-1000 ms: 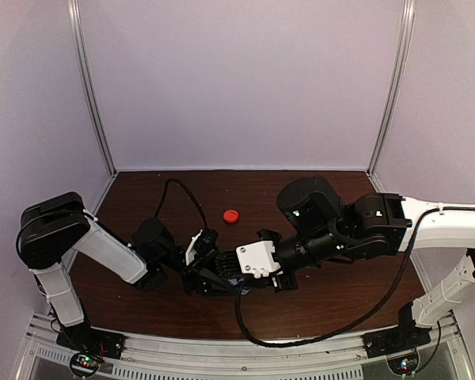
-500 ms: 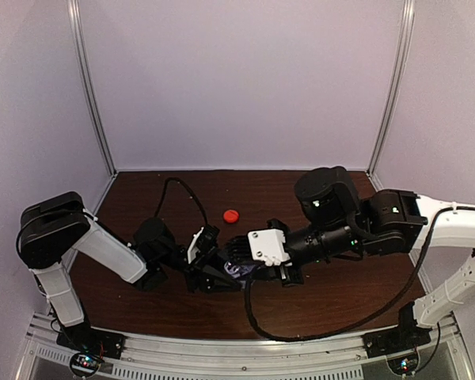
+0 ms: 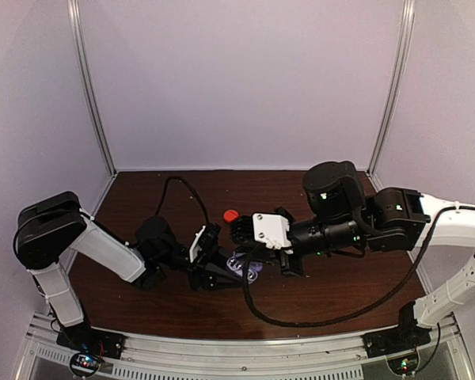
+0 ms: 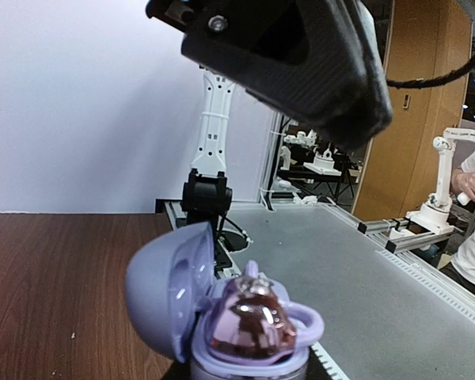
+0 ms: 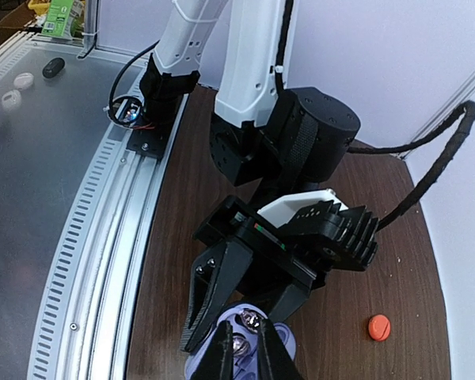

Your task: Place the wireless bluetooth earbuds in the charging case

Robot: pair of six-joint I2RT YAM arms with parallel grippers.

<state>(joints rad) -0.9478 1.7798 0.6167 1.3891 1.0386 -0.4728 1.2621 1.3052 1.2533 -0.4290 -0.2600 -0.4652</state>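
left end effector (image 3: pixel 222 273) clamped low on the light, slick charging case (image 4: pixel 170 293); right end effector (image 5: pixel 239 352), i can't tell.

Dark wood table (image 3: pixel 142 190); small red disc (image 3: pixel 231 214) atop.

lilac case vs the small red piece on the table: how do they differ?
Size: the lilac case is far bigger than the red piece. State: the case stands open, lid swung aside, pink glossy inside showing; the red piece is a single disc. Support: the left claw grips the case; the red piece lies loose on the table, no claw touching it. Both are rounded.
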